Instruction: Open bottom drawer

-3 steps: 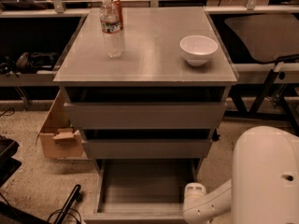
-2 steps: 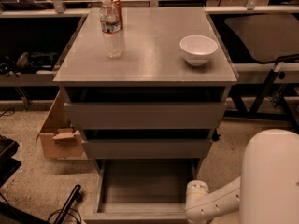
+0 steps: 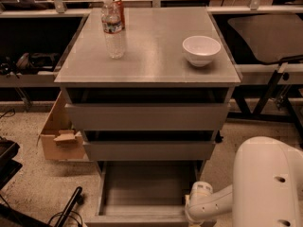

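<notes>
The grey cabinet has three handle-less drawers. The bottom drawer (image 3: 142, 188) is pulled far out toward me, showing a plain grey flat floor; its front panel lies at the lower frame edge. The middle drawer (image 3: 149, 150) and top drawer (image 3: 147, 116) stand slightly ajar. My white arm reaches in from the lower right, and its wrist (image 3: 201, 205) sits at the bottom drawer's front right corner. The gripper is at the frame's bottom edge, below the wrist, partly in view.
A water bottle (image 3: 114, 30) with a can behind it and a white bowl (image 3: 201, 49) stand on the cabinet top (image 3: 151, 56). An open cardboard box (image 3: 59, 138) sits on the floor to the left. Black cables and a stand lie at the lower left.
My arm has shifted slightly to the left and down. The bottom drawer stays pulled out about as far as before.
</notes>
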Controlling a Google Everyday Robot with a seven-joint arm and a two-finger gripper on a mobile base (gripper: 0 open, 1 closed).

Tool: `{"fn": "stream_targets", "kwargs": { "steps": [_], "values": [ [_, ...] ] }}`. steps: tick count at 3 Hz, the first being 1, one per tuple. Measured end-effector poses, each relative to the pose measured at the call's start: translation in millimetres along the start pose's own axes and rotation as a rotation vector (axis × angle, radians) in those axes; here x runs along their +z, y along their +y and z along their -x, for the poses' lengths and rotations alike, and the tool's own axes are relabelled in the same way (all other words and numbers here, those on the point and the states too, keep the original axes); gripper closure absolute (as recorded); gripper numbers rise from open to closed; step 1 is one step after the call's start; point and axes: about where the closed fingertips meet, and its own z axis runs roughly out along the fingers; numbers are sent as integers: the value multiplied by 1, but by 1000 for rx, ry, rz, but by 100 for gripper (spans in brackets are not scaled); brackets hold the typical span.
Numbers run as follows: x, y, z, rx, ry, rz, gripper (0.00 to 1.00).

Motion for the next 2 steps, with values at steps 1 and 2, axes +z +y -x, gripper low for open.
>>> {"fn": "stream_targets", "kwargs": {
  "steps": [1,2],
  "values": [
    [4,0,1,3,-5,1,0],
    [4,0,1,3,-5,1,0]
  ]
}}
